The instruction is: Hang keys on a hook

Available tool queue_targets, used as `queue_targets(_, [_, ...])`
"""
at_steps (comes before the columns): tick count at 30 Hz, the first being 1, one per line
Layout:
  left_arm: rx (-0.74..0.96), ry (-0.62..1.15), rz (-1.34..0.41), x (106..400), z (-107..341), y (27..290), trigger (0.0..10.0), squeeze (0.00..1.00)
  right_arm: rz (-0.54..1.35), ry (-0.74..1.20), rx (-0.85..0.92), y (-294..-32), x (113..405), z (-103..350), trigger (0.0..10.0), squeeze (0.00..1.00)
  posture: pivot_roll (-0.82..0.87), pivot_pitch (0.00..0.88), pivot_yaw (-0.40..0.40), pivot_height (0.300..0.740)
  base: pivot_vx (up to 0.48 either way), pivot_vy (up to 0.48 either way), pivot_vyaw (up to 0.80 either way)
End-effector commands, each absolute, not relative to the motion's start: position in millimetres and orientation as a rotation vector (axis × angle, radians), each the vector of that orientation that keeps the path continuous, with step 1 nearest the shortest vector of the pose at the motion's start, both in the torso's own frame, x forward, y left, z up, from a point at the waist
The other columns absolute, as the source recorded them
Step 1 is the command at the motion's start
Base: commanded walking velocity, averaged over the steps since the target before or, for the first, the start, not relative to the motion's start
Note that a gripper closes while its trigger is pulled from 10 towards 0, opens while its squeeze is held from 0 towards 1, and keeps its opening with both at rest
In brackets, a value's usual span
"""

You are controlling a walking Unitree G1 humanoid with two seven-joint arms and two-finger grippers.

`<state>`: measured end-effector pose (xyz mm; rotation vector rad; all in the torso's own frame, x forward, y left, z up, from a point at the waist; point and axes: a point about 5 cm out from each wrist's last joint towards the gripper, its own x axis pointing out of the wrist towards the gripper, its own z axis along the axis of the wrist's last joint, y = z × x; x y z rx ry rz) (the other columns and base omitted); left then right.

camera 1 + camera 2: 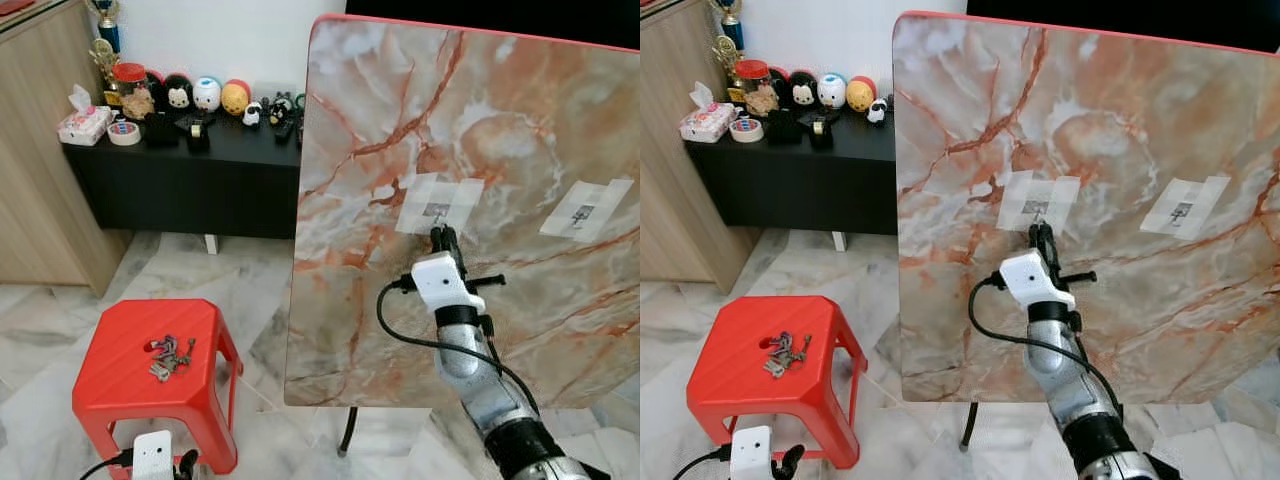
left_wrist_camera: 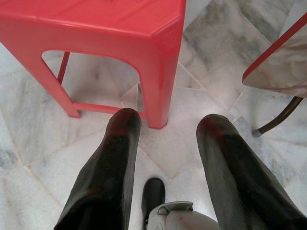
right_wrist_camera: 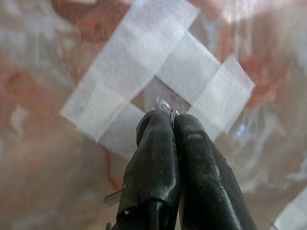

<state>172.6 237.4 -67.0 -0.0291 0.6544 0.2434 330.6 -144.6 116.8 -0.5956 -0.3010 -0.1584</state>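
Note:
A marble board [image 1: 400, 120] stands upright with two small hooks taped to it, one [image 1: 437, 210] near its middle and one [image 1: 583, 212] further right. My right gripper [image 1: 441, 234] is raised against the board just below the middle hook [image 3: 165, 101]. It is shut, with a thin metal ring [image 3: 171, 112] pinched at its tips. A sliver of metal [image 3: 112, 196] hangs below the fingers. A bunch of keys [image 1: 170, 355] lies on the red stool [image 1: 120, 385]. My left gripper [image 2: 168, 123] is open, low beside the stool's leg.
A black sideboard [image 1: 190, 160] with figurines, tape rolls and a tissue box stands at the back left. A wooden cabinet [image 1: 40, 150] is at the far left. The board's thin dark leg [image 1: 348, 430] meets the marble floor.

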Motion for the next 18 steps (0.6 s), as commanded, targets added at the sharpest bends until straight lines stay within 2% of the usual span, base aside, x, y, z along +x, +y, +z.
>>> queue_targets(1, [-0.036,0.653,0.236,171.6,-68.3,233.2,10.0,0.0,-0.156,-0.3,-0.597,-147.3,333.3,118.1,10.0,0.0,0.06,0.044,-0.135,0.74,0.0,0.0,0.0])
queue_targets(18, [-0.038,0.64,0.227,175.9,-66.4,232.0,10.0,0.0,-0.099,-0.262,-0.618,-141.3,333.3,109.2,10.0,0.0,0.06,0.046,-0.131,0.74,0.0,0.0,0.0])
